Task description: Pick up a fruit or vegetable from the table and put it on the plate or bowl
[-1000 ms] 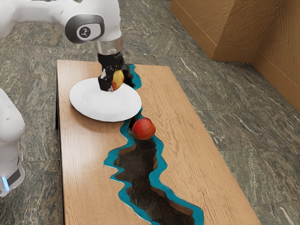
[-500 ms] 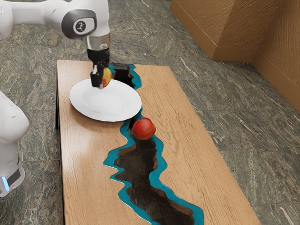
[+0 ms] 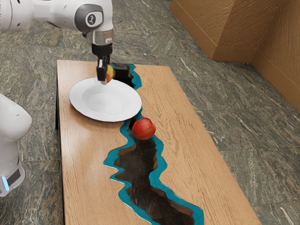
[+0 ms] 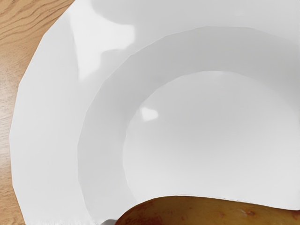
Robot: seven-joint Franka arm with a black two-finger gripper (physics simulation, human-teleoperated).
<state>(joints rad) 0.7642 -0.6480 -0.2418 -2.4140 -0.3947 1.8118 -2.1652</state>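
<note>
Fruit [image 3: 109, 73]: yellow with a red blush, held between your gripper's fingers. In the wrist view it is the brownish curve [image 4: 206, 213] right under the hand.
Gripper [image 3: 103, 77]: clamped on the fruit from two sides and pointing down over the far part of the plate.
Plate [image 3: 79, 101]: white and round, with a shallow well. You see its rim and well [image 4: 56, 117] spread beneath the hand.
Red fruit [image 3: 143, 128]: lies on the table just beside the plate's near rim, on the teal strip, apart from the gripper.
Teal strip [image 3: 108, 159]: winds along the table around a dark hollow [image 3: 140, 178].
Table [image 3: 197, 154]: light wood and long. The plate sits toward its far end.
Floor [image 3: 234, 93]: grey-green stone around the table.
Wooden wall [image 3: 234, 28]: stands behind, at the exterior view's upper right.
</note>
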